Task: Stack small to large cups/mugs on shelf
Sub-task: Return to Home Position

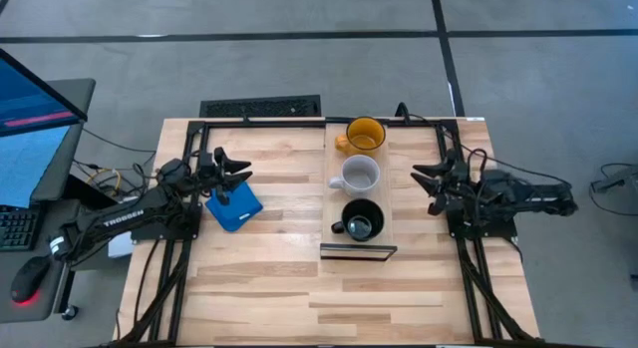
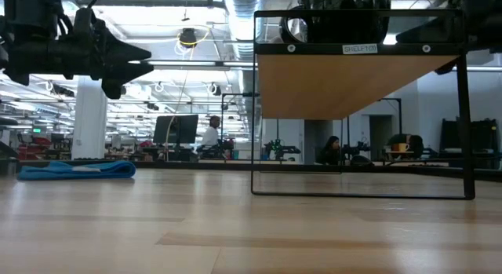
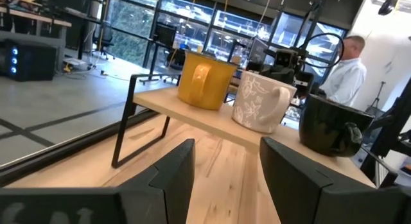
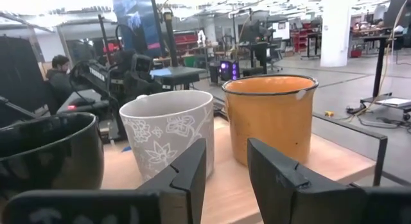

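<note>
Three mugs stand in a row on the shelf [image 1: 336, 200], each on its base: the yellow one [image 1: 364, 136] farthest, the white one [image 1: 359, 175] in the middle, the black one [image 1: 361, 220] nearest. My left gripper [image 1: 237, 174] hovers open to the left of the shelf, above the table, pointing at the mugs. My right gripper [image 1: 425, 184] hovers open to the right of the shelf, facing the white mug [image 4: 167, 134] and the yellow mug [image 4: 270, 118]. Neither gripper holds anything.
A flat blue object [image 1: 234, 206] lies on the table just under and near my left gripper. The shelf's dark frame [image 2: 255, 109] stands on the table. A keyboard [image 1: 261, 108] lies past the far edge. People sit in the room behind.
</note>
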